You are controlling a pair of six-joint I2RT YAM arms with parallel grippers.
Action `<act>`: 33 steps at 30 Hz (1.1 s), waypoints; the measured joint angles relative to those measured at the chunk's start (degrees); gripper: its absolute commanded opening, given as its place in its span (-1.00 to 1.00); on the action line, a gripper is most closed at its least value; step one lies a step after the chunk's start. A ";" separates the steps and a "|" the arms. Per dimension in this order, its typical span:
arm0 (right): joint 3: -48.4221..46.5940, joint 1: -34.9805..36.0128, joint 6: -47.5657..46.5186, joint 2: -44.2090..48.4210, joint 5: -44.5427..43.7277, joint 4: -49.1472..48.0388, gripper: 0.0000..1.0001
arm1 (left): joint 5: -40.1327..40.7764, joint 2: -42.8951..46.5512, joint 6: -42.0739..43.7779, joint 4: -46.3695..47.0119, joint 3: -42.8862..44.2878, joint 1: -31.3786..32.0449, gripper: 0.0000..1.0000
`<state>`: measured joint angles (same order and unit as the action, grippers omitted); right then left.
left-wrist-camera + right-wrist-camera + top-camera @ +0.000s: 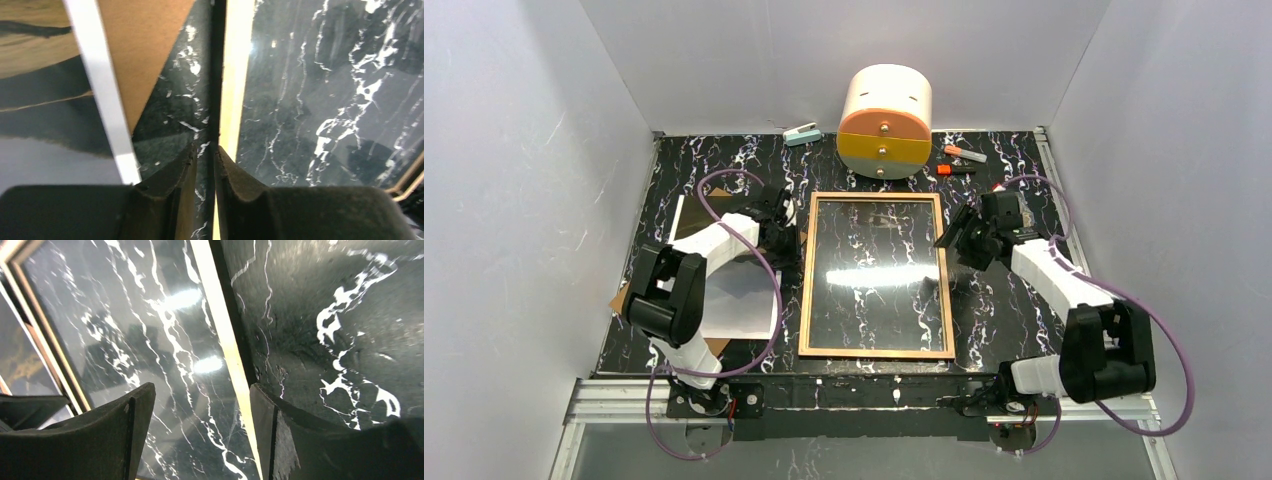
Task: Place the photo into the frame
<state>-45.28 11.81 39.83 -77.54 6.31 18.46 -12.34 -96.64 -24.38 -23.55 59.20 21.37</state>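
Note:
The frame [806, 300] lies flat mid-table with its tan rim up, and the marble shows through its glass. The photo [742, 300] lies left of it, partly under my left arm; its landscape print and white border [40, 100] show in the left wrist view. My left gripper [786, 235] is at the frame's left rim [232, 75]. Its fingers [235, 175] stand a narrow gap apart with only the rim's black outer edge and table between them. My right gripper [952, 238] hangs open over the right rim [220, 335], one finger on each side, gripping nothing.
A brown backing board [145, 50] lies under the photo, its corner [624, 297] past the table's left edge. At the back stand a round peach-and-orange drawer box [885, 120], a small teal item [802, 134] and orange markers [964, 155].

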 measured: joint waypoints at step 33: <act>-27.87 44.37 19.12 -31.04 2.71 -13.20 0.23 | 24.09 18.75 -12.87 -1.75 -17.31 -21.09 -0.71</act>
<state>-73.14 56.18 58.96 -108.57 9.02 5.26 11.75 -77.89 -37.26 -25.30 41.89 0.27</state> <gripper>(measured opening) 0.606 0.147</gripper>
